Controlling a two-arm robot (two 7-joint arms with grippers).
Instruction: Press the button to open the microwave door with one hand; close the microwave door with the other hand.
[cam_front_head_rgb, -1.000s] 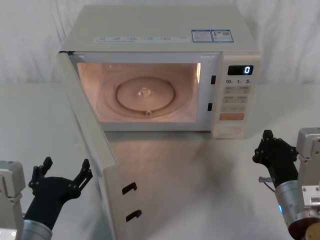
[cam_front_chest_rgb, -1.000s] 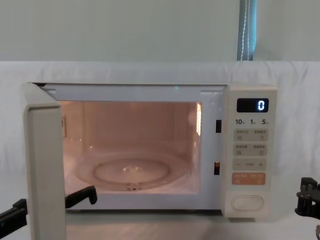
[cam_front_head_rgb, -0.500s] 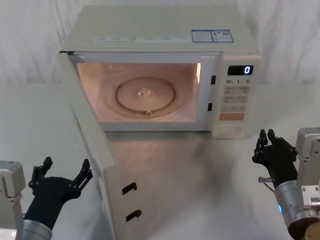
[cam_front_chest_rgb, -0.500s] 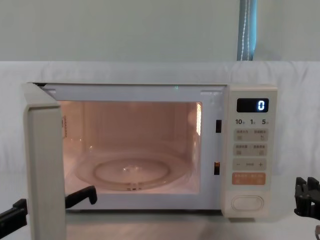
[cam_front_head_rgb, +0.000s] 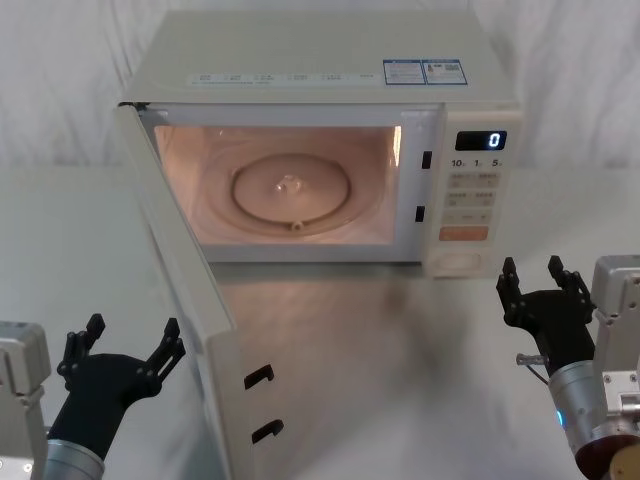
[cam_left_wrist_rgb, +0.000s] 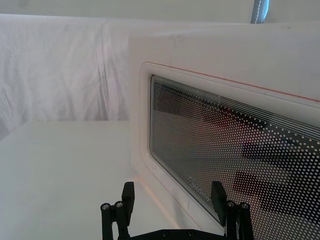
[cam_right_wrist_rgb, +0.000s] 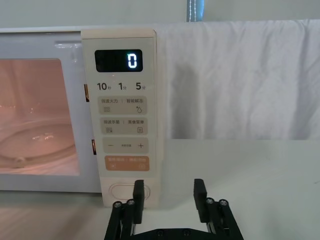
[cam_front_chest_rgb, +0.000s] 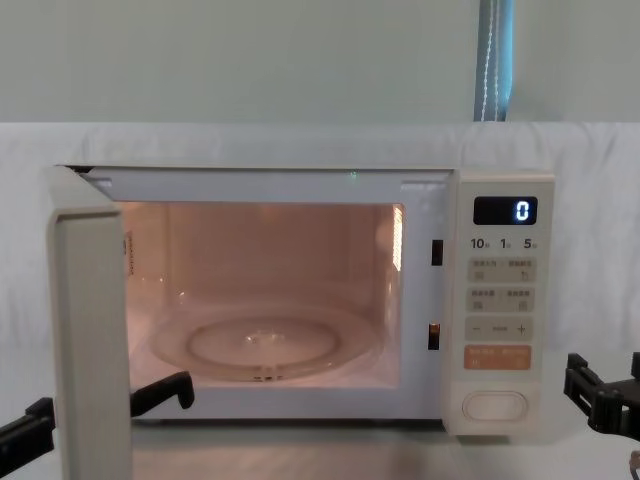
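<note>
The cream microwave (cam_front_head_rgb: 320, 70) stands at the back of the table with its cavity lit. The microwave door (cam_front_head_rgb: 185, 300) is swung wide open toward the front left, its windowed outer face (cam_left_wrist_rgb: 225, 130) close in front of the left wrist camera. The button (cam_front_head_rgb: 459, 262) sits at the bottom of the control panel, under the orange key, and appears again as the button (cam_right_wrist_rgb: 122, 192). My left gripper (cam_front_head_rgb: 133, 332) is open, low on the outer side of the door. My right gripper (cam_front_head_rgb: 531, 272) is open, in front of and slightly right of the panel, apart from it.
A glass turntable (cam_front_head_rgb: 291, 188) lies in the cavity. Two black latch hooks (cam_front_head_rgb: 260, 376) stick out from the door's free edge. A white cloth covers the table (cam_front_head_rgb: 400, 360) and the backdrop. The display (cam_front_head_rgb: 481, 140) reads 0.
My right gripper's fingers have spread from shut to open, and it stays in front of the panel. The door and the left gripper have not moved.
</note>
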